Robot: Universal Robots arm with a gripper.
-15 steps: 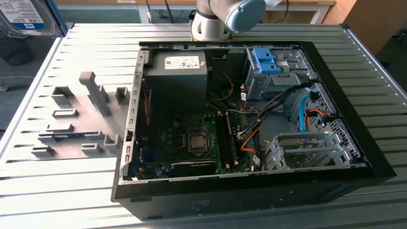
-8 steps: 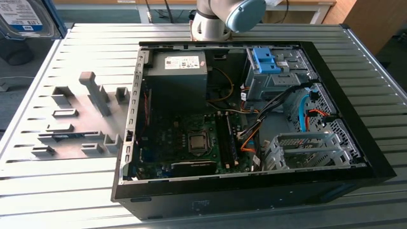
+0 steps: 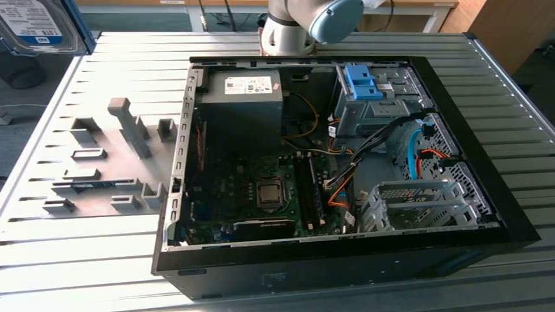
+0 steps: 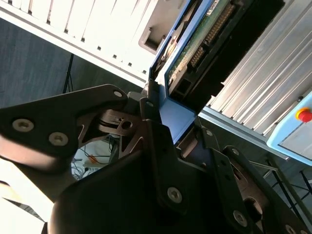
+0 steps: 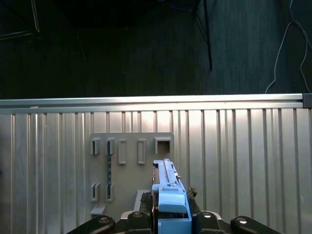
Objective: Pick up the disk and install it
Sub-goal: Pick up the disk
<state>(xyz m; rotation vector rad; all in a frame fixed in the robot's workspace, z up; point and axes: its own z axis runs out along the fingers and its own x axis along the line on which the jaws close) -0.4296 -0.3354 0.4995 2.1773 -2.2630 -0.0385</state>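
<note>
An open computer case (image 3: 347,270) lies on its side at the middle of the slatted table (image 3: 511,130). Inside it are a grey power supply (image 3: 243,104) next to the motherboard (image 3: 251,188), a blue latch (image 3: 360,83) and a metal drive cage (image 3: 416,205). A grey fixture plate (image 3: 95,188) with upright blocks lies beside the case, toward the table edge at the exterior view's left.

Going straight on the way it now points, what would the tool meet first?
Probably the grey fixture plate on the slatted table: in the first wrist view the tool, shut on the disk, points at it. The disk would touch first; depth is unclear.
</note>
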